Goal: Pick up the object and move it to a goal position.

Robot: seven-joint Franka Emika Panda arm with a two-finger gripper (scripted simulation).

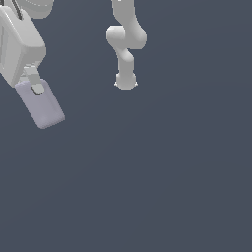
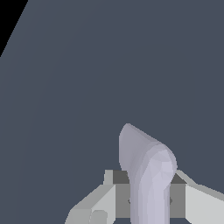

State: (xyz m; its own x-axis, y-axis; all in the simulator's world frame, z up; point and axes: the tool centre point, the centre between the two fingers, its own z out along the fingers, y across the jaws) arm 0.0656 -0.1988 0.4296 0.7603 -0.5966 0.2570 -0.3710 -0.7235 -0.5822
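The object is a pale lavender-grey block with rounded edges. It hangs tilted from my gripper at the upper part of the exterior view's left, held up off the dark grey floor. My gripper is shut on the block's upper end; one finger shows in front of it. In the wrist view the block sticks out between my two fingers, which press on its sides. The gripper's midpoint in that view is covered by the block.
The glossy white arm's base and lower links stand at the top centre of the exterior view. The dark grey floor fills the rest. In the wrist view a black strip borders the floor's edge.
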